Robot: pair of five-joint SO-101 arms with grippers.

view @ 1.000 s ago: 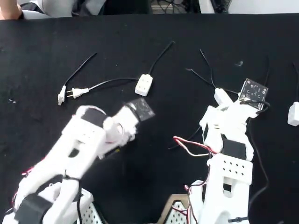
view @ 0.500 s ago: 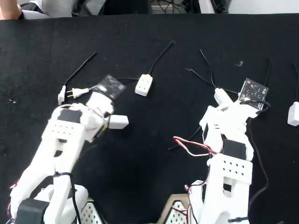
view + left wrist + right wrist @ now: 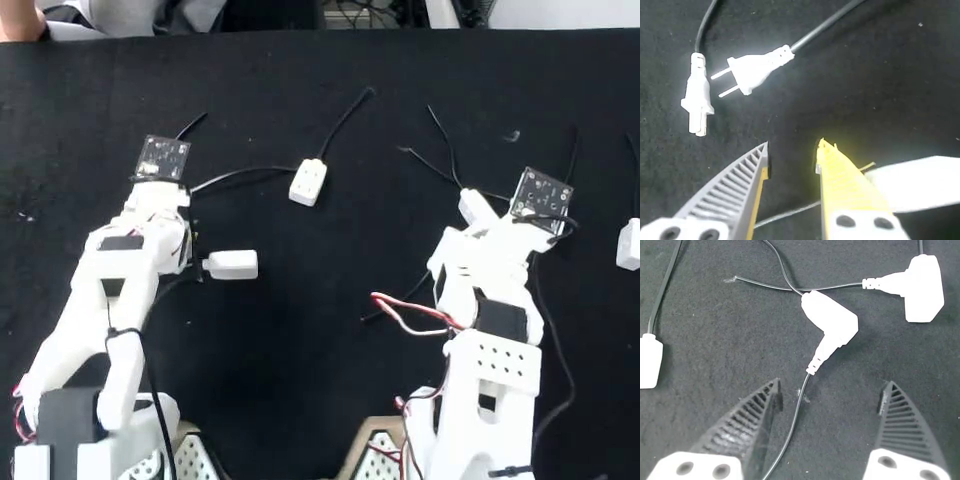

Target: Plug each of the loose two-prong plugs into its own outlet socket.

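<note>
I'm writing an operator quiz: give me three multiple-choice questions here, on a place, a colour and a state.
1. Where is the two-prong plug nearest the left hand?
A) Between its fingers
B) Loose on the table
C) In a socket

2. What colours are the left hand's fingers?
A) Both black
B) Both red
C) One grey, one yellow

3. How is the right hand?
A) Open and empty
B) Shut on a plug
C) Shut on a cable

Answers: 1 B, prongs bare, nothing touching it; 2 C, plain in the left wrist view; 3 A, a wide gap between its fingers.
</note>
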